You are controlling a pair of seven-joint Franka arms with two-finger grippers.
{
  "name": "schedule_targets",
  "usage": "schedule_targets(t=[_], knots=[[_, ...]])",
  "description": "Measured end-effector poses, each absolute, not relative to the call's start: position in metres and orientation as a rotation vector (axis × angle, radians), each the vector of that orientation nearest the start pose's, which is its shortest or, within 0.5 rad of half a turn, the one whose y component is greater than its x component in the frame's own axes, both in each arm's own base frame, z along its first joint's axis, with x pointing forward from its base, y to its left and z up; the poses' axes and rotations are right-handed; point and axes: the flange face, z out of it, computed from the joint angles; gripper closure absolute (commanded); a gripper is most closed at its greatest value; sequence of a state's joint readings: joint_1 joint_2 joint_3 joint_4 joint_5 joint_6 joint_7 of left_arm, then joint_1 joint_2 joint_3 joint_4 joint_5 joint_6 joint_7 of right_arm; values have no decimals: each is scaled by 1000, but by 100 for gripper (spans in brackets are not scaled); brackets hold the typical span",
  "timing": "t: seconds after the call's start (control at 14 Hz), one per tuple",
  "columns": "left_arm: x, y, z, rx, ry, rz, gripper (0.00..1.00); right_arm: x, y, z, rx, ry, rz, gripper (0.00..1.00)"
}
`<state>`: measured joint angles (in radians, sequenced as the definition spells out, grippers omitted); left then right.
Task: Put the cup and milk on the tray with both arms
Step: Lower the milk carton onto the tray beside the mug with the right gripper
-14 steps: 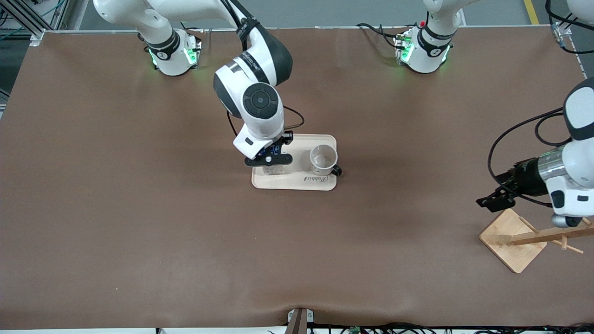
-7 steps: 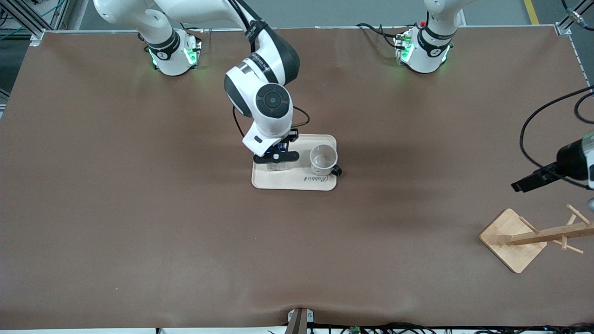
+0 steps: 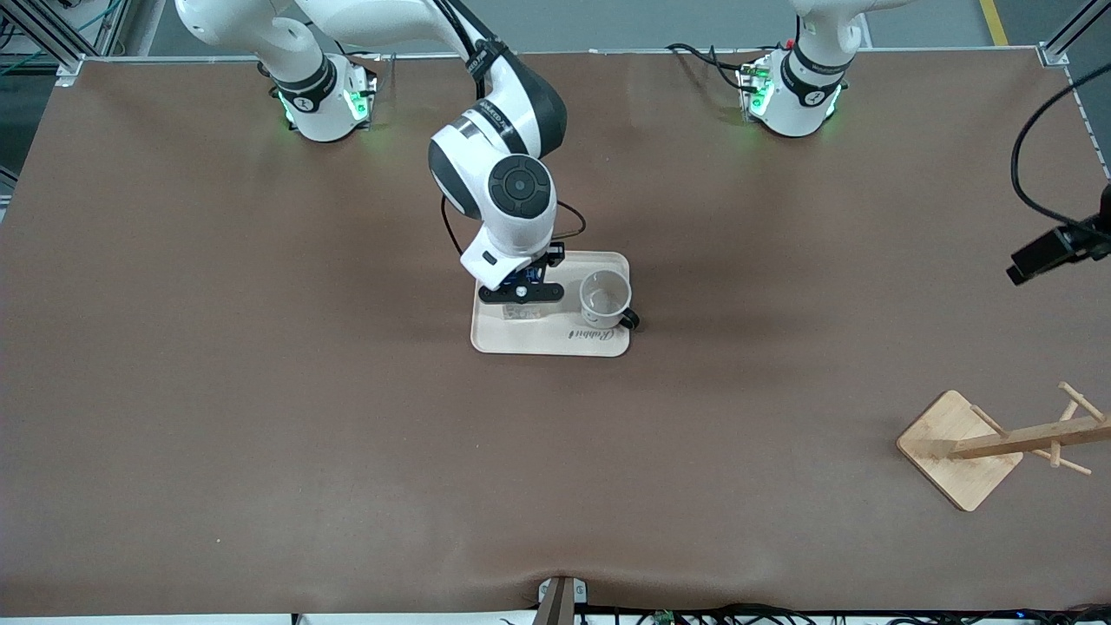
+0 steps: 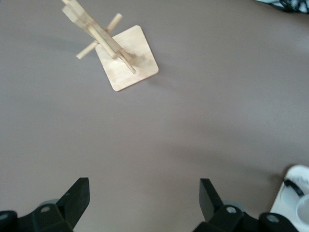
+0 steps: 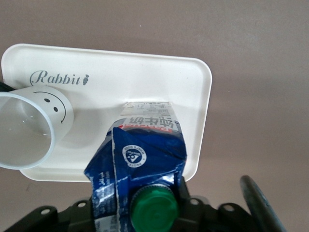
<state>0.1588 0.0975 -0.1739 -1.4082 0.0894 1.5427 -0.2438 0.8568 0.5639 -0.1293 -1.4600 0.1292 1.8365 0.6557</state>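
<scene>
The cream tray (image 3: 555,340) lies mid-table. The white smiley cup (image 3: 605,295) stands on it at the end toward the left arm. My right gripper (image 3: 521,295) is shut on the blue and white milk carton (image 3: 519,312) beside the cup. In the right wrist view my right gripper (image 5: 145,212) holds the milk (image 5: 145,150) just under its green cap (image 5: 153,208), with the carton's base down at the tray (image 5: 145,72) beside the cup (image 5: 29,130). My left gripper (image 3: 1033,260) is up in the air at the left arm's end of the table. It is open and empty in the left wrist view (image 4: 143,198).
A wooden rack (image 3: 959,447) with a square base and pegs stands near the table's corner at the left arm's end, nearer the front camera. It also shows in the left wrist view (image 4: 120,53). Bare brown table lies all around the tray.
My right gripper has kept the milk in about the same place over the tray, beside the cup. My left arm has lifted off from over the wooden rack toward the table's edge.
</scene>
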Motion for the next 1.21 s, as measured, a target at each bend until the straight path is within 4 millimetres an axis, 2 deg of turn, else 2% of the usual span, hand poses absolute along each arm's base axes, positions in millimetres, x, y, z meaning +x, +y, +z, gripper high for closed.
schedule_targets(t=[0.21,0.5,0.86,1.0,1.21], knots=[[559,10,652,-3067,-233,-64,0,498,474,339,-3221,-72,266,0],[529,11,661,-3078,-219,-57,0,498,473,338,-3224,-72,265,0],[519,-12,658,-3094,-175,-32,0,501,473,342,-3221,-66,253,0],[519,-16,656,-3100,-164,-24,0,504,471,352,-3212,-59,231,0],[519,-26,652,-3132,-146,-11,0,518,460,385,-3185,-24,159,0]])
